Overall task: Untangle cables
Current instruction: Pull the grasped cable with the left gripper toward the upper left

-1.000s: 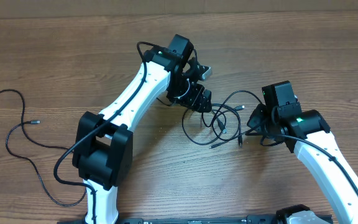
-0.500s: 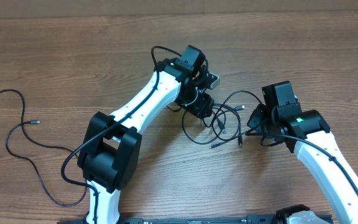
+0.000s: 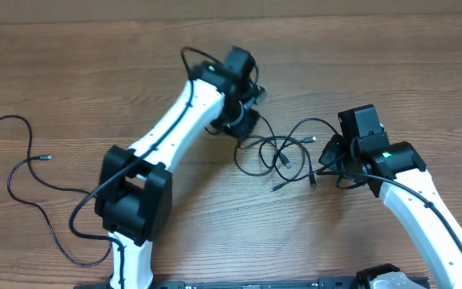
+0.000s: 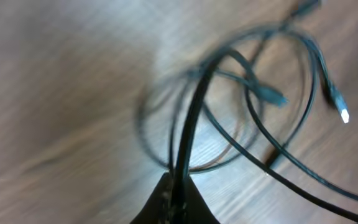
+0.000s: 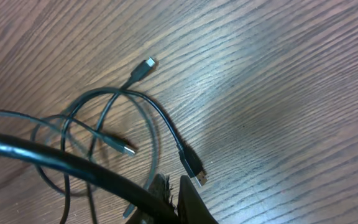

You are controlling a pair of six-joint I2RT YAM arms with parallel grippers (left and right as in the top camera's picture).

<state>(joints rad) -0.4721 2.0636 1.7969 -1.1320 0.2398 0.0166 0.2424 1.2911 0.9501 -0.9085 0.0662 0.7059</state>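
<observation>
A tangle of thin black cables [image 3: 283, 152] lies on the wooden table between my two arms. My left gripper [image 3: 245, 122] is at the tangle's upper left, shut on one black strand [image 4: 191, 124] that runs up out of its jaws. That wrist view is blurred, with the loops [image 4: 253, 106] and a silver-tipped plug [image 4: 342, 114] beyond. My right gripper [image 3: 325, 166] sits at the tangle's right edge, its jaws shut on a black strand [image 5: 73, 163] that crosses close to the camera. Loops [image 5: 104, 124] and a USB plug [image 5: 194, 169] lie just ahead of it.
A separate long black cable [image 3: 22, 181] lies spread out at the far left of the table. The left arm's own thicker wire [image 3: 195, 56] arches over its wrist. The table's far edge [image 3: 335, 14] runs along the top.
The left gripper has shut on a strand and moved a little to the left. The right arm has stayed put.
</observation>
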